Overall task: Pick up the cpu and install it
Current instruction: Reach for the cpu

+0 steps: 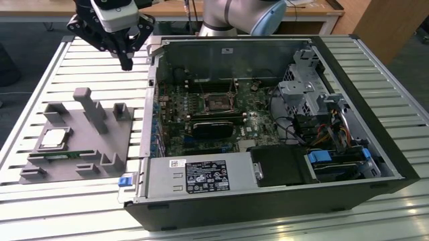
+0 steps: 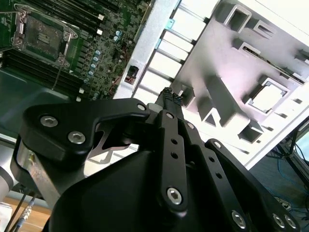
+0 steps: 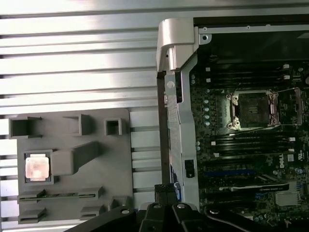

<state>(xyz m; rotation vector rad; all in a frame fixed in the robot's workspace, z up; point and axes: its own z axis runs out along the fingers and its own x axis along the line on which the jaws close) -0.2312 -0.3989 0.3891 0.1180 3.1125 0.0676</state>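
Slatted metal tabletop [image 1: 80, 75] bears a grey fixture [image 1: 124, 138] where the cpu [image 1: 55, 139] lies flat in its pocket, well apart from our gripper [image 1: 126, 64], which hangs empty with jaws pressed together. We judge a clean pickup needs the jaws spread and squared to the chip's edges, so it lifts level.

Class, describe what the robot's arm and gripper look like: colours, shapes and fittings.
The arm is a thick silver-grey tube with a pale blue joint cap. The gripper is matt black, built of flat linkage bars pinned with round silver screws, and it tapers to narrow jaws. A white housing sits at its wrist end.
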